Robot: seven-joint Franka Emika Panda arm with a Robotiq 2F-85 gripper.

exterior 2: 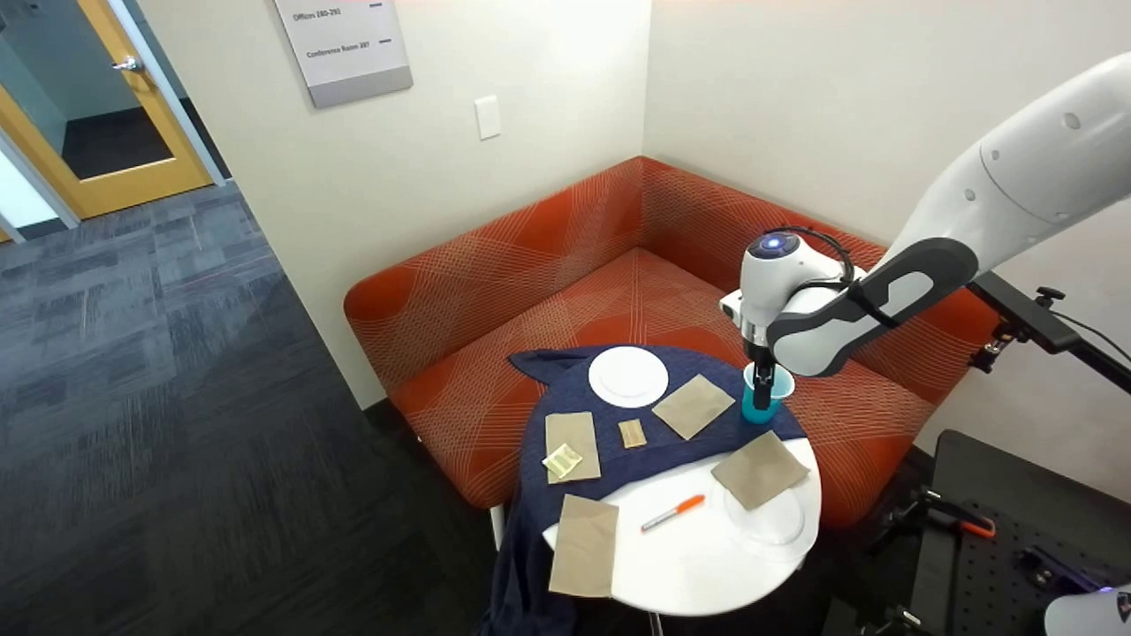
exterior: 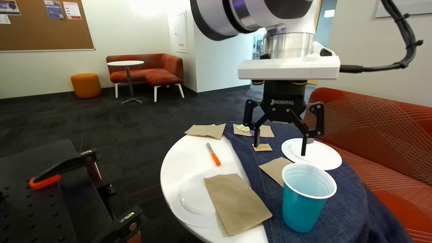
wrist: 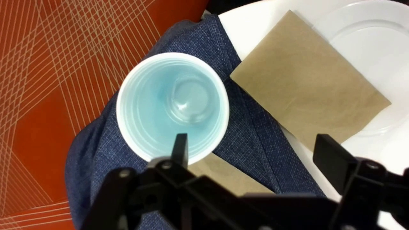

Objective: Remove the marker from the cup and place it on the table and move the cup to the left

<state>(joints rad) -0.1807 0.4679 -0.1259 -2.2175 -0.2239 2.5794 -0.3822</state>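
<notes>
The marker point(exterior: 214, 154), grey with an orange end, lies on the bare white part of the table point(exterior: 179, 162). It also shows in an exterior view point(exterior 2: 673, 513), but is out of the wrist view. The teal cup point(exterior: 300, 209) stands upright on the navy cloth near the table edge. Its inside looks empty in the wrist view point(wrist: 172, 95). My gripper point(exterior: 280, 150) is open with nothing between its fingers, held above the table near the cup. In the wrist view the gripper point(wrist: 252, 143) has its left finger overlapping the cup's rim; contact cannot be told.
A white plate point(exterior: 312, 153) and several brown napkins point(exterior: 238, 202) lie around the cup. A pale plate point(exterior 2: 764, 517) sits partly under a napkin. A red sofa point(exterior 2: 548, 318) borders the table. A black platform point(exterior: 27, 216) holds a red-and-black tool point(exterior: 45, 181).
</notes>
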